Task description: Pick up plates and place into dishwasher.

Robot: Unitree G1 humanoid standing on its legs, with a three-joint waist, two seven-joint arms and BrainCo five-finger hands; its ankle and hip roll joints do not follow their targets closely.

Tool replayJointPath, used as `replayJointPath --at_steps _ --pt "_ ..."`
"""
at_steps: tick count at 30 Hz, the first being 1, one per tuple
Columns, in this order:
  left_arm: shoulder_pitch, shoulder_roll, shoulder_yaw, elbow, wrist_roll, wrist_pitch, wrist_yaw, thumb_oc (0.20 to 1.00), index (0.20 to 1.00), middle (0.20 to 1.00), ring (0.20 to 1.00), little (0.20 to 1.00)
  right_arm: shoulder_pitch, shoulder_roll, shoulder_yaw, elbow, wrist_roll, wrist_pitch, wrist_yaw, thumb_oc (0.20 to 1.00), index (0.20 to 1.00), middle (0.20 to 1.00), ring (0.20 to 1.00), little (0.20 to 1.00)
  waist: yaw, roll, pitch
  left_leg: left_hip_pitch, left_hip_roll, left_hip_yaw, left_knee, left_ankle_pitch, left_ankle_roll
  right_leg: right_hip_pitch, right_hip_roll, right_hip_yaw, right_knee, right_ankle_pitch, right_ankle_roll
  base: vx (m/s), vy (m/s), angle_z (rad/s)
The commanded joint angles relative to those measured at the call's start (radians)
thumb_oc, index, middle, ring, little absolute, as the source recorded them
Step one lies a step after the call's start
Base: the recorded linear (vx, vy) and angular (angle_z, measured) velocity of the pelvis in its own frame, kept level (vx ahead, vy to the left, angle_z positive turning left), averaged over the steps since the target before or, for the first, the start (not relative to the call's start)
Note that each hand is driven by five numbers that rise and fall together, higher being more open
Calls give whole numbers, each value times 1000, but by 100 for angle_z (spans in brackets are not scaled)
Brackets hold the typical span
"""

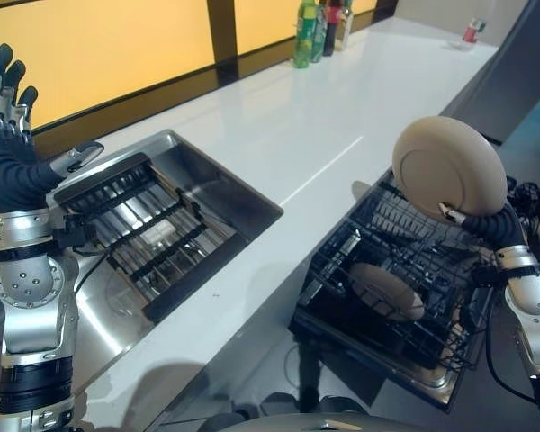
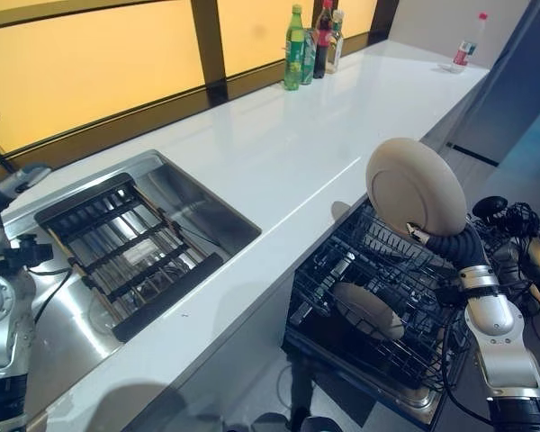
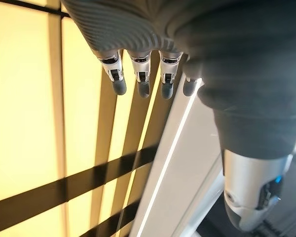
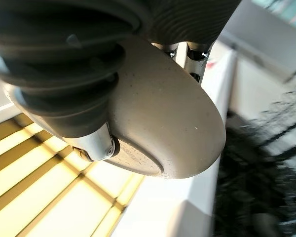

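Fingers straight and relaxed, the left hand (image 1: 7, 99) is raised above the sink (image 1: 207, 193), holding nothing. Right of the counter (image 1: 297, 135), the rack (image 2: 378, 315) holds one plate (image 2: 367, 310). Above it, the right hand (image 4: 96, 145) pinches a second plate (image 1: 448, 167), thumb against its underside.

Matt beige plate (image 1: 448, 168), ceramic by the look, faintly speckled up close, its foot ring a touch rougher. A second plate (image 1: 386, 291) with the same dull finish lies in the black wire rack (image 1: 342, 310). The counter (image 1: 279, 135) is glossy white and smooth. The sink (image 1: 211, 193) is brushed steel holding a dark slatted tray (image 1: 139, 229). Shiny plastic bottles (image 1: 317, 31) stand at the counter's far edge.
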Motion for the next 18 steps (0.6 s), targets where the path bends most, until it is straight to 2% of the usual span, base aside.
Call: replayJointPath --at_steps 1,4,7,13,18 --pt "-69 51 -45 40 -3 26 52 1000 1000 1000 1000 1000 -47 3 -20 -3 -43 -10 -54 200 200 200 200 200 -45 -5 -21 -64 -18 -56 55 -39 21 -64 -96 139 2 79 149 76 -252 16" --pt "-46 49 -42 29 15 49 49 1000 1000 1000 1000 1000 -24 -8 -39 27 -44 -1 -48 200 200 200 200 200 -39 -12 -14 -90 -1 -55 93 -42 8 -43 -88 122 -18 62 149 80 -275 10" --pt "-2 61 -14 13 -7 68 44 1000 1000 1000 1000 1000 -9 -27 -47 33 -34 36 -50 200 200 200 200 200 -29 -12 -6 -99 23 -56 102 -34 -6 -25 -72 106 -28 46 133 93 -241 3" --pt "8 59 -5 41 -50 106 73 1000 1000 1000 1000 1000 -32 -30 -2 68 -89 52 -94 200 200 200 200 200 -24 13 23 -160 56 -61 115 -5 -33 -39 -53 87 -34 25 104 -8 -156 8" --pt "-15 77 -42 34 -60 87 137 1000 1000 1000 1000 1000 -112 -105 52 130 -194 76 -154 200 200 200 200 200 -24 41 108 -268 64 -82 156 27 -56 -117 -47 66 8 12 82 -162 -101 4"
